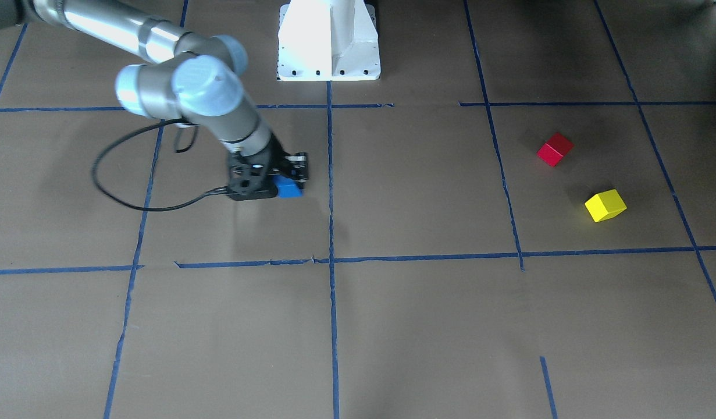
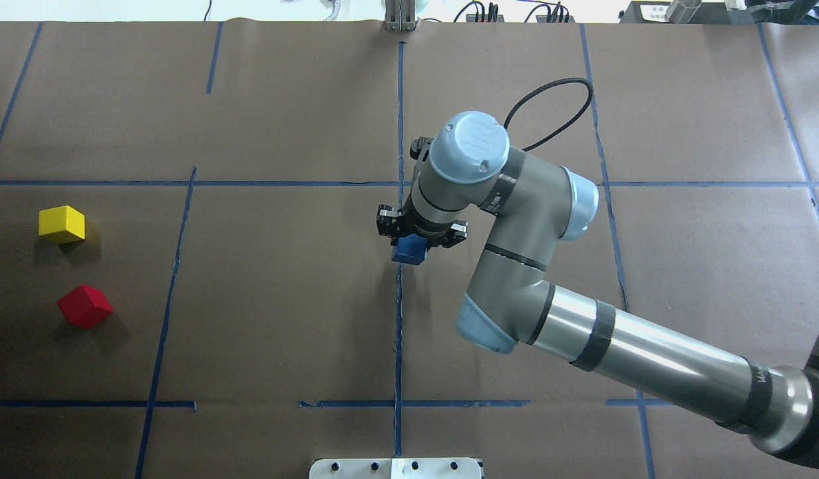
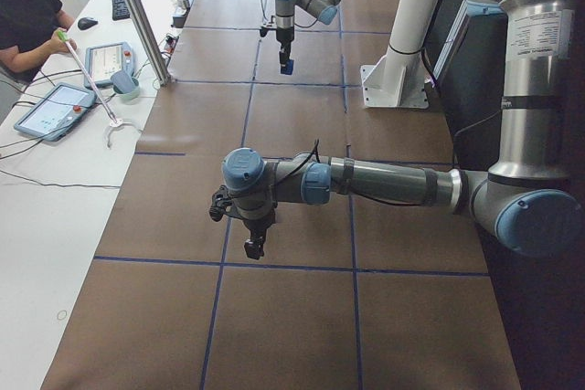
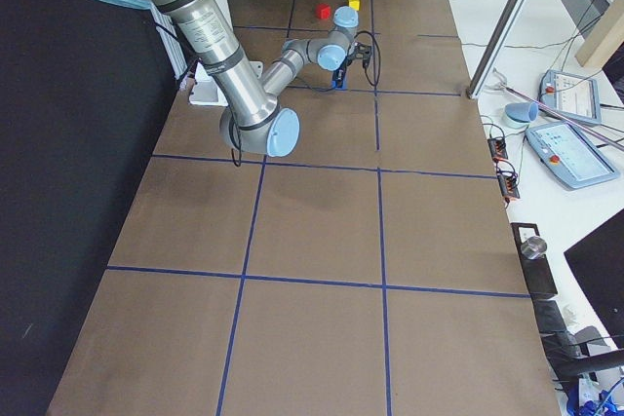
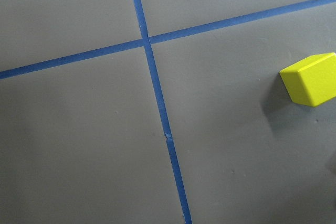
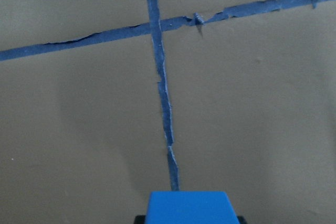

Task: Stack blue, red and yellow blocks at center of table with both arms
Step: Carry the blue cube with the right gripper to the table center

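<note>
Yellow block (image 2: 62, 223) and red block (image 2: 84, 305) sit apart near the table's (image 2: 283, 319) left edge, the yellow one farther from me. My left gripper (image 3: 252, 249) hangs above the table on that side; I cannot tell whether its fingers are apart or together. My right gripper (image 2: 414, 245) is clamped on the blue block (image 2: 409, 251), over the tape line (image 2: 398, 332) at the table's middle. Step in hand, as I judge it: setting down the base block. The next move calls for a square descent, a release, then fetching the red block.
</note>
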Tool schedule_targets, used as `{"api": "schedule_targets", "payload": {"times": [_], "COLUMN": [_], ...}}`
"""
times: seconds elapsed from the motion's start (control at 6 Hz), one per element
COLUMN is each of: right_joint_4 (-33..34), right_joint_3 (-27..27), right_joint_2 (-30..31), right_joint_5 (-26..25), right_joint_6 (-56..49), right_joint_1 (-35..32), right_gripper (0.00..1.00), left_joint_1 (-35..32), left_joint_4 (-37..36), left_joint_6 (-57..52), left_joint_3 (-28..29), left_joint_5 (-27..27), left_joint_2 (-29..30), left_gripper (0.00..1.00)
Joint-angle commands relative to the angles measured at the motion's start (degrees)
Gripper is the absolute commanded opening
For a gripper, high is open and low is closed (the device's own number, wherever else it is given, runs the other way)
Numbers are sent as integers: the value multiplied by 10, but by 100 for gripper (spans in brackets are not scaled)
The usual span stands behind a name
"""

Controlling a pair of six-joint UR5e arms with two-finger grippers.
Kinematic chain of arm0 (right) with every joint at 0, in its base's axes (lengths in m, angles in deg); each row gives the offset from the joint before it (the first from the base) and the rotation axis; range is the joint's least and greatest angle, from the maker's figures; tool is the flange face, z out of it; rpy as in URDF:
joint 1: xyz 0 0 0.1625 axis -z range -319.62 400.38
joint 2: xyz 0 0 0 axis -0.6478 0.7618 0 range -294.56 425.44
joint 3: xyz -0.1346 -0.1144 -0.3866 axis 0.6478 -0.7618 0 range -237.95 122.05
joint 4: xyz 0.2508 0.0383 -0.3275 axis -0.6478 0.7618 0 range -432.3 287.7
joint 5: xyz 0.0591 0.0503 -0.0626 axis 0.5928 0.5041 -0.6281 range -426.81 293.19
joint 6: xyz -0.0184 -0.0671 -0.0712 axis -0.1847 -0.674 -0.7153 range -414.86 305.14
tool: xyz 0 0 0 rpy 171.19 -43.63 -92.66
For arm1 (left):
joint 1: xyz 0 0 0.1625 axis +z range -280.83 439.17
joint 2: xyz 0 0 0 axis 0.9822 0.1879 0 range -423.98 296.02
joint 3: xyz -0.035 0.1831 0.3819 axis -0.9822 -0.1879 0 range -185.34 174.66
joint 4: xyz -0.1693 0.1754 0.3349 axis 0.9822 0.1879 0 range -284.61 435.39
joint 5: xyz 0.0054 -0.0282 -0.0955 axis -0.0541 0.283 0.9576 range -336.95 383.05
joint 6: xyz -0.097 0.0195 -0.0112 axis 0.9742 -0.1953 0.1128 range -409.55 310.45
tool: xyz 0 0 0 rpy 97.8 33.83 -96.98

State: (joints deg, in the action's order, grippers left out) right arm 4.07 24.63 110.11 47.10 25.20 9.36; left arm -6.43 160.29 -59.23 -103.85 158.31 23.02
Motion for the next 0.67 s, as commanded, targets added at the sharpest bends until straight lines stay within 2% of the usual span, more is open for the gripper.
{"api": "schedule_targets", "payload": {"times": [0.0,0.17,0.33,0.5], "right_joint_4": [4,5,45,49], "right_joint_3": [-64,-65,-53,-51], "right_joint_2": [-49,-49,-51,-45], "right_joint_5": [-11,-11,-9,-8], "right_joint_6": [19,15,3,-16], "right_joint_1": [10,11,10,11], "right_gripper": [2,2,2,2], "left_joint_1": [0,0,0,0], "left_joint_4": [0,0,0,0], "left_joint_6": [1,1,2,2], "left_joint_3": [-4,-4,-8,-8], "left_joint_5": [0,0,1,1], "left_joint_2": [0,0,0,0], "left_gripper": [100,100,100,100]}}
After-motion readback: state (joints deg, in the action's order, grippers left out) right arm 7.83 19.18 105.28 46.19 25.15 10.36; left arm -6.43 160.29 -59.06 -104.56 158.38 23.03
